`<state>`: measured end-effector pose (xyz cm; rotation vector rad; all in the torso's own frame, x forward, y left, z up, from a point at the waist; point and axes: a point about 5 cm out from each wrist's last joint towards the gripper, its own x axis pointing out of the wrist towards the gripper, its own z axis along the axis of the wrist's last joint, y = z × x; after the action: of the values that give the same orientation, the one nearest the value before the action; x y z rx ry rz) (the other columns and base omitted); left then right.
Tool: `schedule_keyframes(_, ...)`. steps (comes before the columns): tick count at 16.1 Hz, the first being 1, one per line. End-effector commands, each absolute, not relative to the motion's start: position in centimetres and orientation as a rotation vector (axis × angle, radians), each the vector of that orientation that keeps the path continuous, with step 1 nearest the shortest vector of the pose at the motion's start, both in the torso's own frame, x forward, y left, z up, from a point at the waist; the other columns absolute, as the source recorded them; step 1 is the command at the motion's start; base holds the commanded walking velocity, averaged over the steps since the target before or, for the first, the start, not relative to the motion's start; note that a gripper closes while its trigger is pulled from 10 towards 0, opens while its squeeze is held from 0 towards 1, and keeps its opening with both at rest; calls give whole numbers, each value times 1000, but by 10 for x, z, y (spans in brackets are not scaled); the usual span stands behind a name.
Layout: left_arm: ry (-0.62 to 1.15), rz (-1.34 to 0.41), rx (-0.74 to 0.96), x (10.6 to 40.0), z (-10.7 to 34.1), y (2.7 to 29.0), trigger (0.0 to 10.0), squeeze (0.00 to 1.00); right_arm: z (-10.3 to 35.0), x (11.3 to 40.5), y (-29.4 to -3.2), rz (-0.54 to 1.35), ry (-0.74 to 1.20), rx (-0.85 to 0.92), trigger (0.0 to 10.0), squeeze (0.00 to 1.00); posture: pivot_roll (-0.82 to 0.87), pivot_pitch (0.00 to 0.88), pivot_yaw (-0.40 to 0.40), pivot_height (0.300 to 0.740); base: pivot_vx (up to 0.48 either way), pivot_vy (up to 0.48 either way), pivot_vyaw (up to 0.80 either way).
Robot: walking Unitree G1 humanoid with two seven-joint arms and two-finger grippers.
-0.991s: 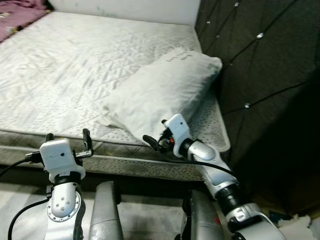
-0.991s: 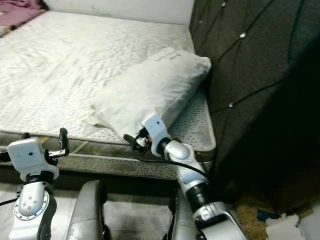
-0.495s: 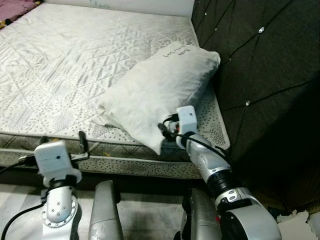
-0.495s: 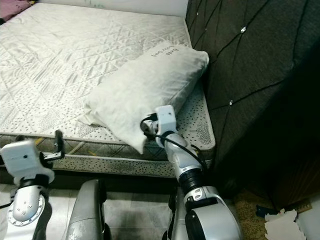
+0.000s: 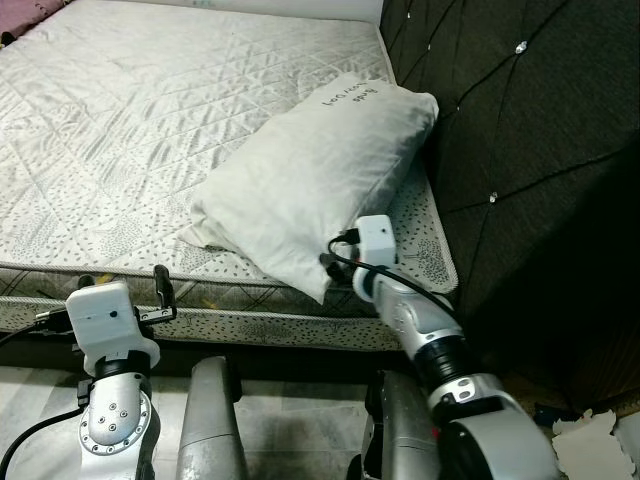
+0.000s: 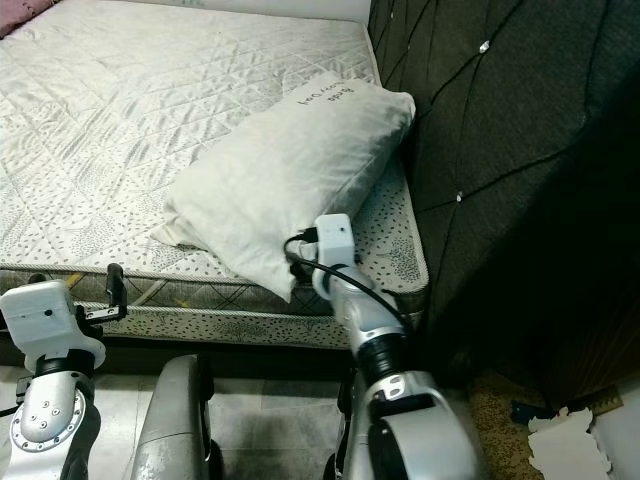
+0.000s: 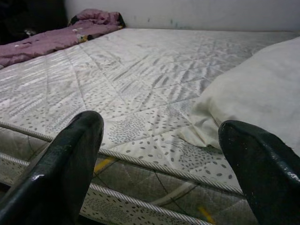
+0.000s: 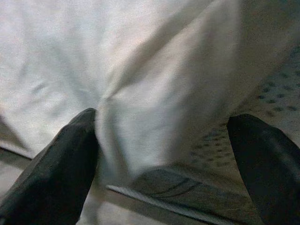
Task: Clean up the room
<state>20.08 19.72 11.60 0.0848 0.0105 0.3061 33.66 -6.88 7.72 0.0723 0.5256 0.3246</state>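
Observation:
A white pillow lies slantwise on the bare quilted mattress, its far end against the headboard and its near corner hanging over the bed's front edge. My right gripper is at that near corner. In the right wrist view its two black fingers stand wide apart, open, with the pillow's corner between them. My left gripper is held low before the mattress edge, left of the pillow, open with nothing in it.
A dark tufted headboard rises along the right of the bed. A purple blanket lies bunched at the mattress's far end. Scraps of white paper lie on the floor at the lower right.
My right gripper has moved down a little and turned at the pillow's near corner. The camera has tilted down and closer. The left arm has hardly moved.

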Motion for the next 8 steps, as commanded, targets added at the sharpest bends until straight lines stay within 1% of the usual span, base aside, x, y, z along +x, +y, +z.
schedule_keyframes(1, 5, 293, 88, 202, 119, 196, 10000, 0, 79, 337, -65, 324, 517, 99, 3686, 0, 53, 47, -54, 554, 0, 0, 0)
schedule_keyframes(2, 3, 289, 87, 205, 120, 196, 10000, 0, 82, 339, -47, 354, 506, 128, 0, 0, 62, 44, -46, 554, 0, 0, 0)
schedule_keyframes(5, 0, 285, 91, 205, 122, 196, 10000, 0, 89, 345, -33, 352, 497, 156, 0, 0, 76, 41, -47, 554, 0, 0, 0)
schedule_keyframes(6, 3, 294, 96, 203, 122, 198, 10000, 0, 96, 350, -23, 349, 484, 174, 0, 0, 83, 41, -47, 554, 0, 0, 0)
schedule_keyframes(8, 6, 299, 98, 201, 123, 199, 10000, 0, 101, 352, -17, 344, 467, 180, 0, 0, 107, 46, -55, 554, 0, 0, 0)
